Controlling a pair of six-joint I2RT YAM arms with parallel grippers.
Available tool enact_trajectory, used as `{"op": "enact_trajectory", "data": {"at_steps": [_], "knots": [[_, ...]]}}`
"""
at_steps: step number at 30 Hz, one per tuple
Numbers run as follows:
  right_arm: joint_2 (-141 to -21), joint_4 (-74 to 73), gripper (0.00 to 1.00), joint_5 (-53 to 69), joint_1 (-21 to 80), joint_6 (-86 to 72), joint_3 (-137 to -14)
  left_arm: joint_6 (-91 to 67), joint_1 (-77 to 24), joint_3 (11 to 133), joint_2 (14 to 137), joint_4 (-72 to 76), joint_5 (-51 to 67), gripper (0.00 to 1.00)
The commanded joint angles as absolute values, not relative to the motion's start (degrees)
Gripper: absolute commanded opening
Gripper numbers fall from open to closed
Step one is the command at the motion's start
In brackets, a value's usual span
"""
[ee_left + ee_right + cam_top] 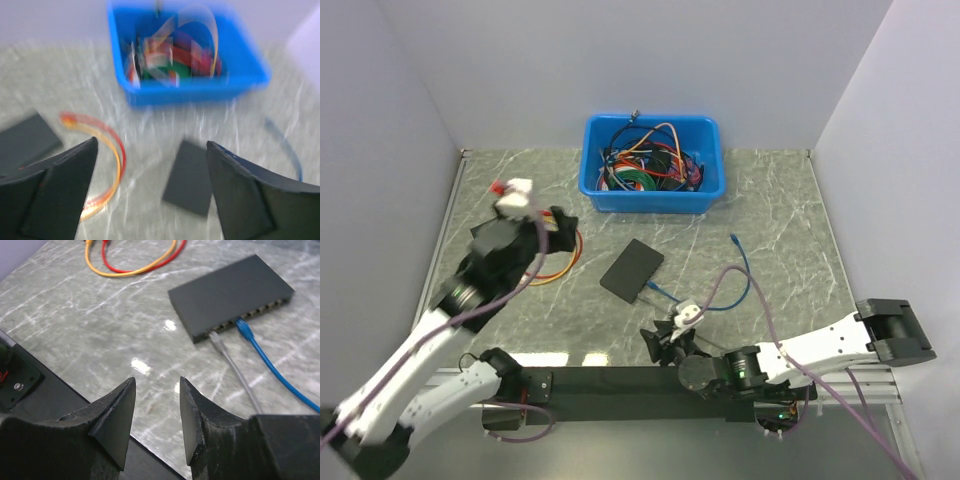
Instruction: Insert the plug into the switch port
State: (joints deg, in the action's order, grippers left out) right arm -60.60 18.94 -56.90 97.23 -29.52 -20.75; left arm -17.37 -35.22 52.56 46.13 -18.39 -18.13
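Observation:
The black switch (631, 270) lies flat mid-table; it also shows in the right wrist view (232, 295) and, blurred, in the left wrist view (192, 177). The blue cable's plug (243, 329) sits in a port on the switch's near edge, with a grey cable's plug (216, 341) in a port beside it. The blue cable (745, 280) loops off to the right. My right gripper (157, 382) is open and empty, low over the table's near edge, short of the switch (660, 345). My left gripper (151, 146) is open and empty, raised at the left (558, 225).
A blue bin (653, 165) full of mixed cables stands at the back centre. Orange and red cables (560, 262) lie coiled left of the switch, below my left gripper. A black rail (620, 382) runs along the near edge. White walls close in both sides.

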Motion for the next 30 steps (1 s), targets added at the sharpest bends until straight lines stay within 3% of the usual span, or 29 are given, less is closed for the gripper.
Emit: {"op": "enact_trajectory", "data": {"at_steps": [1, 5, 13, 30], "knots": [[-57.4, 17.8, 0.47, -61.1, 97.8, -35.4, -18.2, -14.3, -35.2, 46.3, 35.3, -7.5, -25.5, 0.98], [-55.2, 17.0, 0.48, -61.4, 98.0, -36.7, -17.0, -13.9, -35.2, 45.0, 32.3, -6.7, -31.4, 0.99], [-52.3, 18.9, 0.48, -62.4, 98.1, -38.1, -13.5, -14.9, -35.2, 49.0, 37.6, -11.3, -34.9, 0.96], [-51.1, 13.9, 0.56, -65.7, 98.2, -44.2, -14.0, -15.2, -35.2, 48.3, 35.6, -11.0, -35.1, 0.97]]}}
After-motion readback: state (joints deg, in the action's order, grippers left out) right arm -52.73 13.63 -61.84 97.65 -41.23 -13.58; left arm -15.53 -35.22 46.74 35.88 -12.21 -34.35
